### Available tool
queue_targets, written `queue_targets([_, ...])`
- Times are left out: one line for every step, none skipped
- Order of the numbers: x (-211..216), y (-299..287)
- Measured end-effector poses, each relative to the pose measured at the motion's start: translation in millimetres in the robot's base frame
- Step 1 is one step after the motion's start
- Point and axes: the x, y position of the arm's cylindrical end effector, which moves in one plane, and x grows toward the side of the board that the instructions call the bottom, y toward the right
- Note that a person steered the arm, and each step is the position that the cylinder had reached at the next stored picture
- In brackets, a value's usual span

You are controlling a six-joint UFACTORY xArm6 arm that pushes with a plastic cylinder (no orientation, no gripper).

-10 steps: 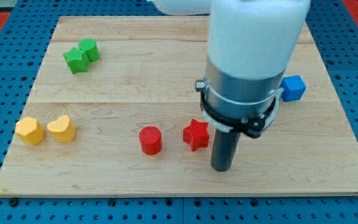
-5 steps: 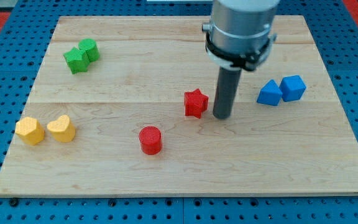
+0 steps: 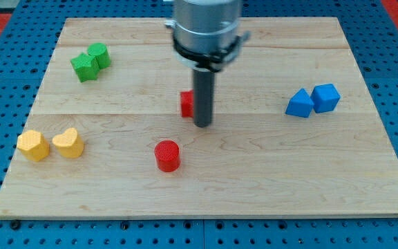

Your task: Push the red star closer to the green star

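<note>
The red star (image 3: pixel 186 104) lies near the board's middle, mostly hidden behind my rod. My tip (image 3: pixel 202 124) rests on the board against the star's right side, slightly below it. The green star (image 3: pixel 83 68) sits at the view's upper left, touching a green cylinder on its upper right. The red star is far to the right of the green star and somewhat lower.
A red cylinder (image 3: pixel 166 155) stands below and left of my tip. Two yellow blocks, a hexagon-like one (image 3: pixel 32 146) and a heart (image 3: pixel 68 143), sit at the left. A blue triangle-like block (image 3: pixel 299 104) and a blue cube (image 3: pixel 325 97) sit at the right.
My rod has swept from the lower right up and to the left, pushing the red star up and leftward. The other blocks have not moved.
</note>
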Motion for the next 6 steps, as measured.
queue_targets([-8.8, -6.2])
queue_targets([-8.9, 21.8])
queue_targets([-24.9, -3.2])
queue_targets([-31.9, -50.1])
queue_targets([-27.3, -52.1])
queue_targets([-29.2, -54.2])
